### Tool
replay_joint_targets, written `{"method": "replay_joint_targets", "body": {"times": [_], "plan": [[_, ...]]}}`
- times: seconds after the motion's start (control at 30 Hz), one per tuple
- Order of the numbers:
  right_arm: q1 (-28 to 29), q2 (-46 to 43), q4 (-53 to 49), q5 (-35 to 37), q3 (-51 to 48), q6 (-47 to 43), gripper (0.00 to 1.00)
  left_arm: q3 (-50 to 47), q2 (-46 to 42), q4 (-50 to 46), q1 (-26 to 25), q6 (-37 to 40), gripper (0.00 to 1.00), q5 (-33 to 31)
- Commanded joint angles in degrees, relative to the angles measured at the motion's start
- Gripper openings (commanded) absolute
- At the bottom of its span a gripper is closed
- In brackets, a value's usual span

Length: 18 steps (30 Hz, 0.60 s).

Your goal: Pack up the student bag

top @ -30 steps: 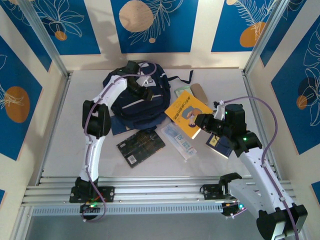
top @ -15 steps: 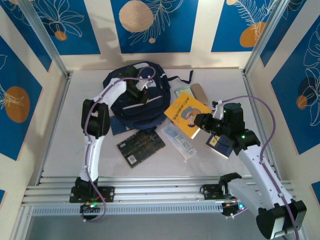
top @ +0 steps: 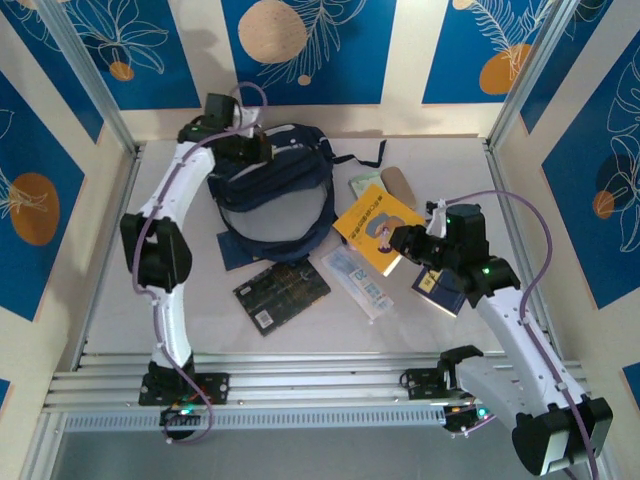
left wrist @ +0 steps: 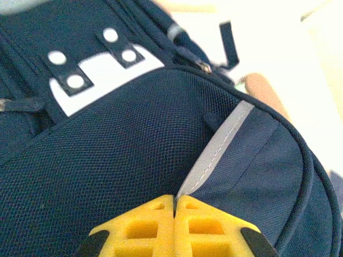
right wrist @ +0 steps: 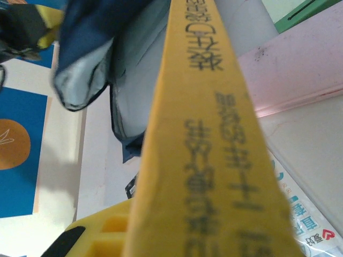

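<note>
The navy student bag [top: 283, 172] lies at the back middle of the table. My left gripper [top: 246, 148] is shut on its fabric and holds the top edge up, so the mouth [top: 272, 212] gapes toward the front. In the left wrist view the yellow fingertips [left wrist: 161, 214] pinch the cloth where the light stripe [left wrist: 222, 136] ends, below a white patch [left wrist: 102, 80]. My right gripper [top: 402, 242] is shut on the near corner of a yellow book [top: 373, 222], right of the bag. The book's spine [right wrist: 209, 134] runs up the right wrist view, with the bag [right wrist: 91, 48] beyond it.
A dark notebook [top: 281, 293] and a clear plastic packet [top: 357, 282] lie in front of the bag. A dark blue booklet [top: 440, 290] sits under the right arm. A green item [top: 365, 185] and a tan one [top: 399, 183] lie behind the yellow book. Frame posts stand at the back corners.
The left arm has swung up and toward the back left, pulling the bag's top edge with it and opening its mouth. The right arm and yellow book have barely moved.
</note>
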Motion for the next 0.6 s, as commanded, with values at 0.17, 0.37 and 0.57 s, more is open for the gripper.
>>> {"method": "replay_joint_targets", "body": {"times": [0.17, 0.37, 0.57], "plan": [[0.39, 6.01, 10.98, -8.32, 5.62, 5.47, 0.0, 1.44, -8.22, 5.9, 0.62, -8.37, 0.0, -2.65], [4.21, 15.04, 15.91, -12.86, 11.69, 9.85, 0.0, 2.33, -9.88, 6.05, 0.57, -10.17, 0.0, -1.35], [6.59, 27.9, 18.37, -15.25, 18.83, 13.45, 0.0, 1.24, -11.18, 7.0, 0.17, -12.33, 0.0, 1.24]]}}
